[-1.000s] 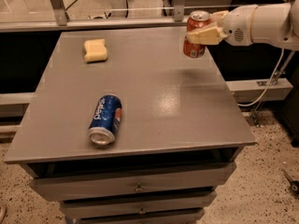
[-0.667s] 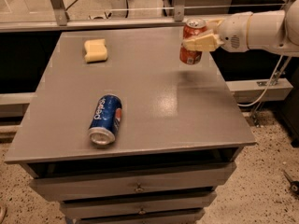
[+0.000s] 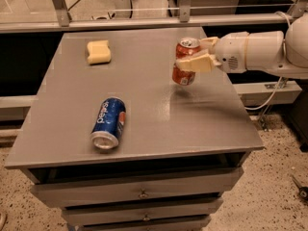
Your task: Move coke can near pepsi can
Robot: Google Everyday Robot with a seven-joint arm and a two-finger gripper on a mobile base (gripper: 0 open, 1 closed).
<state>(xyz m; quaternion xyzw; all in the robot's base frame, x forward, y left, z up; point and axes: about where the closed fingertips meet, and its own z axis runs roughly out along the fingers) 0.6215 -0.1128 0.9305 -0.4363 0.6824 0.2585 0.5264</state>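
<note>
On the grey table [image 3: 144, 143] lay one sponge [image 3: 98, 51] at the far left. One pepsi can [image 3: 109, 122] lay on its side nearer the front, with a silver end toward the front edge. Right of them, one coke can [image 3: 183, 77] hung just above the table, a little tilted. The one gripper [image 3: 192, 54] clenched it, and its white arm [image 3: 255, 52] reached in from the right. Since a second before, the coke can had come left and forward, closer to the pepsi can but well apart. The sponge lay off the line between the cans.
</note>
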